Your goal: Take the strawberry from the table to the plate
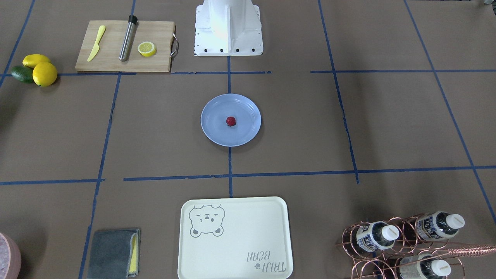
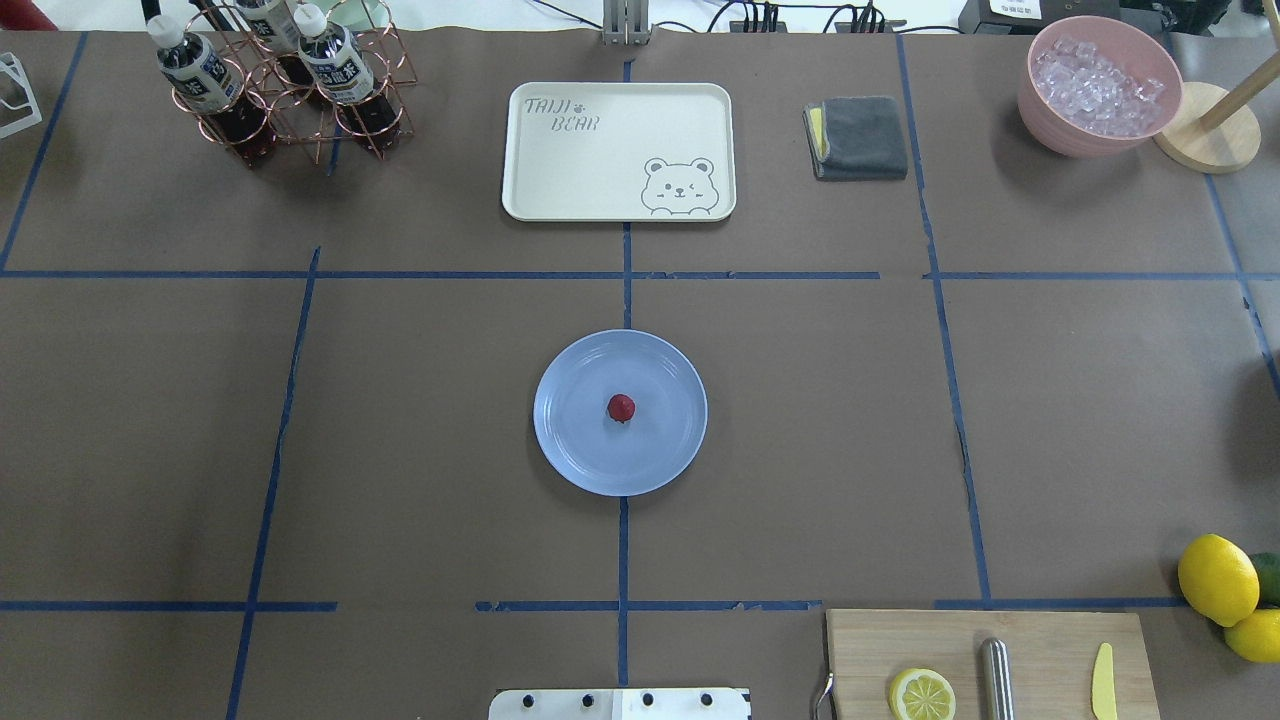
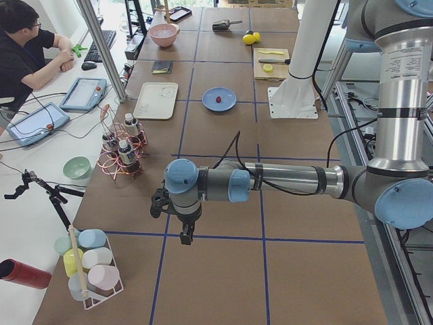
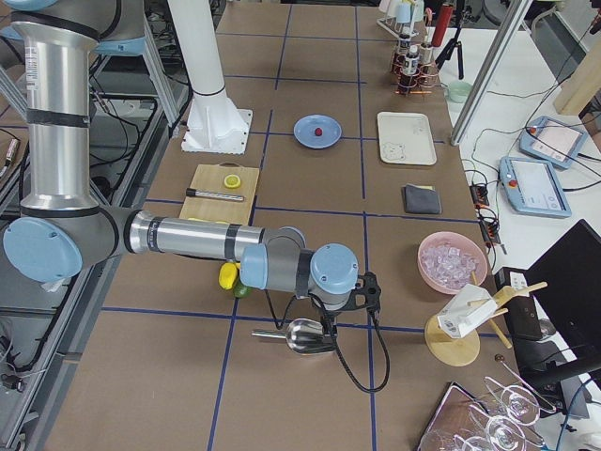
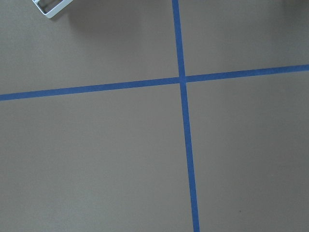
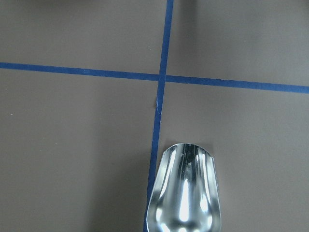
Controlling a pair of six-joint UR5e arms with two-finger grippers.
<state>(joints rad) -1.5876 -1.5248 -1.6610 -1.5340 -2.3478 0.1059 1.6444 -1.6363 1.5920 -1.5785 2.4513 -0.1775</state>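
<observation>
The small dark red strawberry (image 1: 230, 121) (image 2: 621, 408) lies near the middle of the round pale blue plate (image 1: 217, 131) (image 2: 575, 445), at the centre of the brown table (image 1: 348, 116). Neither arm reaches into the overhead or front-facing views. In the exterior left view the left gripper (image 3: 184, 233) hangs over the table's near end, far from the plate (image 3: 226, 103). In the exterior right view the right gripper (image 4: 331, 331) hangs over a metal scoop (image 4: 302, 335) (image 6: 186, 193), also far from the plate (image 4: 305, 128). I cannot tell whether either gripper is open or shut.
A cutting board (image 2: 1050, 650) holds a lemon half (image 2: 922, 695), a steel rod and a yellow knife. Lemons (image 2: 1217, 578) lie beside it. At the far side stand a cream bear tray (image 2: 618, 150), a grey cloth (image 2: 860, 138), a bottle rack (image 2: 280, 80) and an ice bowl (image 2: 1100, 85). A person (image 3: 27, 47) sits beyond the table.
</observation>
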